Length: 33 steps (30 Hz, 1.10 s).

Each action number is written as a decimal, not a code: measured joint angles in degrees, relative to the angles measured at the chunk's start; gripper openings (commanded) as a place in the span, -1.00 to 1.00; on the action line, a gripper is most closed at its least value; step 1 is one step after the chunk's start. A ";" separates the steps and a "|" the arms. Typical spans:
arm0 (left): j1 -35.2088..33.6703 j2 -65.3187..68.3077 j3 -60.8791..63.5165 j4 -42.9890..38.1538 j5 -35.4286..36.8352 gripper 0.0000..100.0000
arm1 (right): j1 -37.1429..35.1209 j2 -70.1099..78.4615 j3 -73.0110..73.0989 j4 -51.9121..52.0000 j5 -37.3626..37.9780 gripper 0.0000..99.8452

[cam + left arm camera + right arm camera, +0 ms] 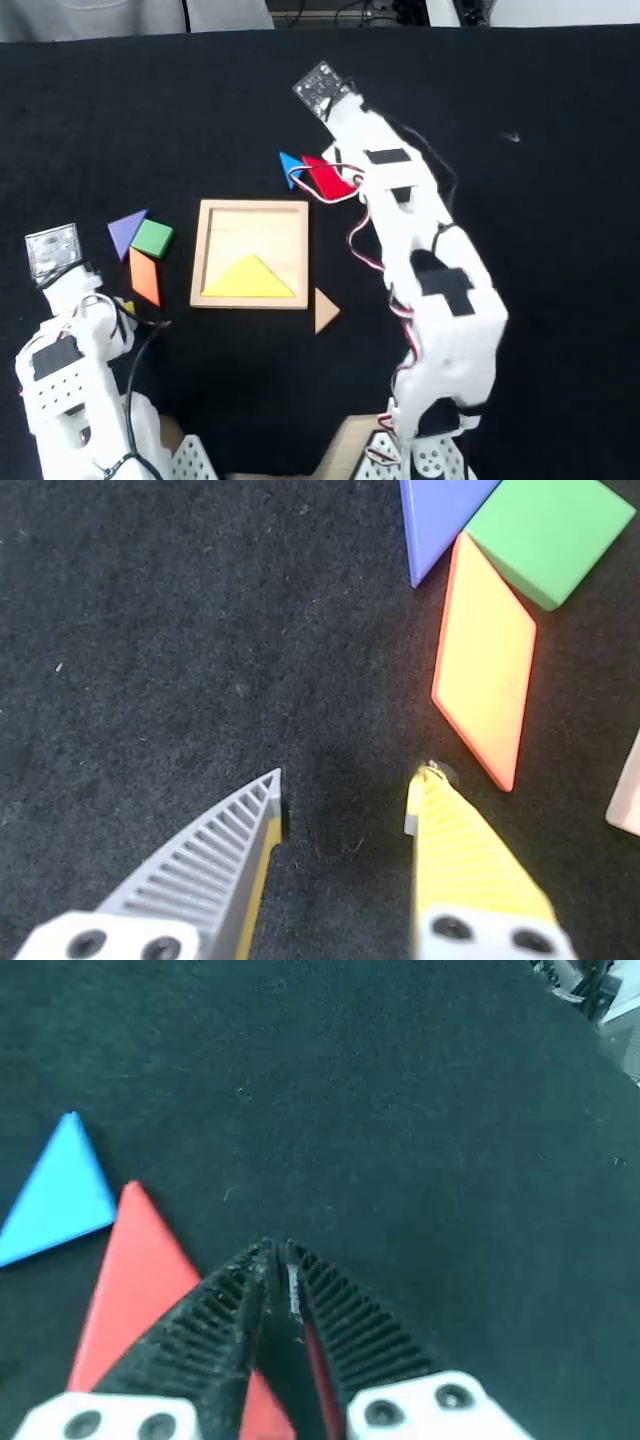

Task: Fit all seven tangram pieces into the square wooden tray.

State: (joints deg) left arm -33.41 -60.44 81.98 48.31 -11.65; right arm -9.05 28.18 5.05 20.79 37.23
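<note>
Only the yellow triangle (248, 277) is sitting in the tray (253, 209) while six pieces (145, 276) are waiting outside, the right gripper (277, 1250) pinching the red triangle (130, 1280), the left gripper (345, 790) half open.

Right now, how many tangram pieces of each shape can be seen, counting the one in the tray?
Triangles: 5 (yellow, red, light blue, purple, tan)
Squares: 1 (green)
Parallelograms: 1 (orange)
Total: 7
</note>
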 measured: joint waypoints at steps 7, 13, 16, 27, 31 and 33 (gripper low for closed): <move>0.00 0.00 0.00 0.00 0.00 -0.59 | 0.00 10.11 -10.73 8.79 2.81 -0.98; 0.00 0.00 0.00 0.00 0.00 -0.59 | 0.00 12.92 -21.45 28.57 7.65 -0.98; 0.00 0.00 0.00 0.00 0.00 -0.59 | -0.35 12.92 -24.70 41.93 14.24 -0.98; 0.00 0.00 0.00 0.00 0.00 -0.59 | -3.16 11.87 -32.88 77.10 24.88 -0.98; 0.00 0.00 0.00 0.00 0.00 -0.59 | -3.43 3.16 -30.95 77.45 21.45 -0.98; 0.00 0.00 0.00 0.00 0.00 -0.59 | -4.22 -2.64 -27.96 77.36 18.55 -0.98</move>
State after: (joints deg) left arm -33.41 -60.44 81.98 48.31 -11.65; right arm -13.27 25.54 -22.90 98.15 55.78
